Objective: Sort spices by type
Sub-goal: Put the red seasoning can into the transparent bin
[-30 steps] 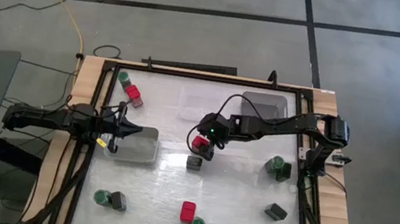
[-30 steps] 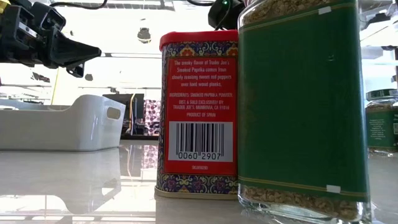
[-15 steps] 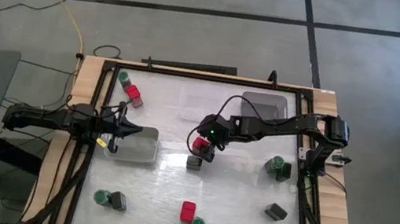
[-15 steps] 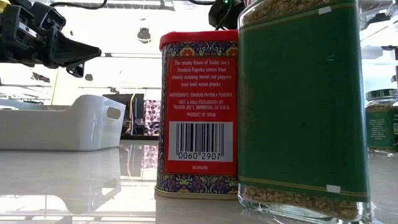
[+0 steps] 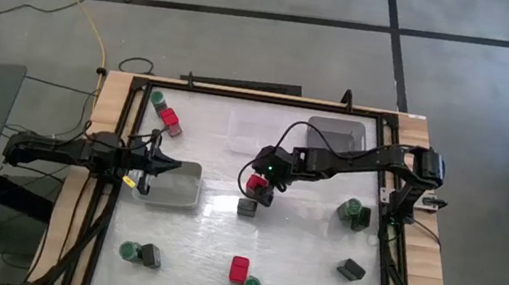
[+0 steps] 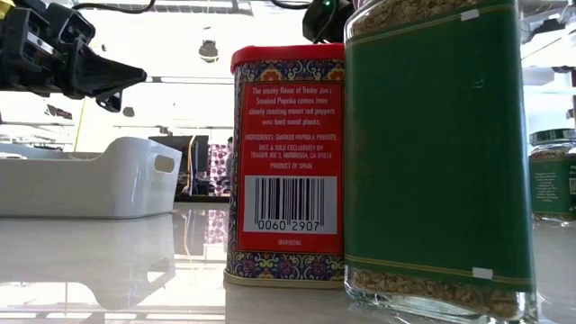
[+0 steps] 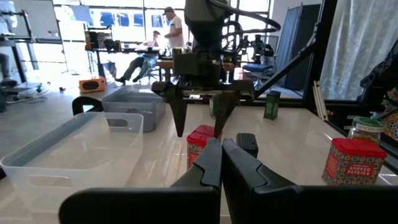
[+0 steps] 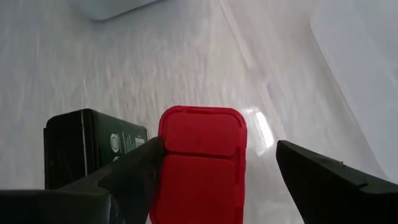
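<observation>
Clear tray (image 5: 176,183) at the desk's left edge: left end effector (image 5: 168,164) hangs over it, fingers together. Mid-desk, your right end effector (image 8: 214,168) straddles the red spice tin (image 8: 200,163), fingers apart, dark tin (image 8: 87,146) close alongside. Centre before closing; keep that finger off the dark tin.

change: none seen across the second | right gripper (image 5: 256,185): unmoved, spread over the red tin (image 5: 254,181) | left gripper (image 5: 153,161): unmoved, closed

Green-labelled jar (image 6: 436,153) (low view) cut off above.
</observation>
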### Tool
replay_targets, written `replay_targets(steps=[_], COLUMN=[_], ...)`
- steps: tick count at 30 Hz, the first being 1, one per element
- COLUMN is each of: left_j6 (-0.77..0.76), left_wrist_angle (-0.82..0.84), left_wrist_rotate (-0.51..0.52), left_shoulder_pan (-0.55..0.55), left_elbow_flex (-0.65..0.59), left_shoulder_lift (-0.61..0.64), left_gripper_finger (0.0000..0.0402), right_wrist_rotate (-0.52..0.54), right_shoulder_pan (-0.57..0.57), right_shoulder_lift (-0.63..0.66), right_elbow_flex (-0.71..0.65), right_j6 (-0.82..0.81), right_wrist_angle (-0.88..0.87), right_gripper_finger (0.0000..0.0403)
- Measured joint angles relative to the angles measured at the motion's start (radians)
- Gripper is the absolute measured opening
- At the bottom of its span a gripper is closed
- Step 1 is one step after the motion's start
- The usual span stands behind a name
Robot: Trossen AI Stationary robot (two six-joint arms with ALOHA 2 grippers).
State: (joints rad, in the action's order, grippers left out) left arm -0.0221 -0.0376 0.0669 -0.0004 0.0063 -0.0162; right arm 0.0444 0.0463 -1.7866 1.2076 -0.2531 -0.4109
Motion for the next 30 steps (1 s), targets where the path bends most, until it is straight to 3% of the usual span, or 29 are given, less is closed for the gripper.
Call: replay_targets(steps=[21,30], left_j6=[0.0,0.0], left_wrist_angle=[0.0,0.0], left_wrist_rotate=[0.0,0.0], left_shoulder_pan=[0.0,0.0], left_elbow_flex=[0.0,0.0], left_shoulder_lift=[0.0,0.0], left_gripper_finger=[0.0,0.0], right_wrist_rotate=[0.005,0.01], right_shoulder_pan=[0.019,-0.035], right_shoulder_lift=[0.013,-0.073], right_elbow_flex=[0.073,0.074], right_j6=[0.026,0.067], right_wrist_angle=[0.042,0.025], right_gripper_finger=[0.0345,0.0345])
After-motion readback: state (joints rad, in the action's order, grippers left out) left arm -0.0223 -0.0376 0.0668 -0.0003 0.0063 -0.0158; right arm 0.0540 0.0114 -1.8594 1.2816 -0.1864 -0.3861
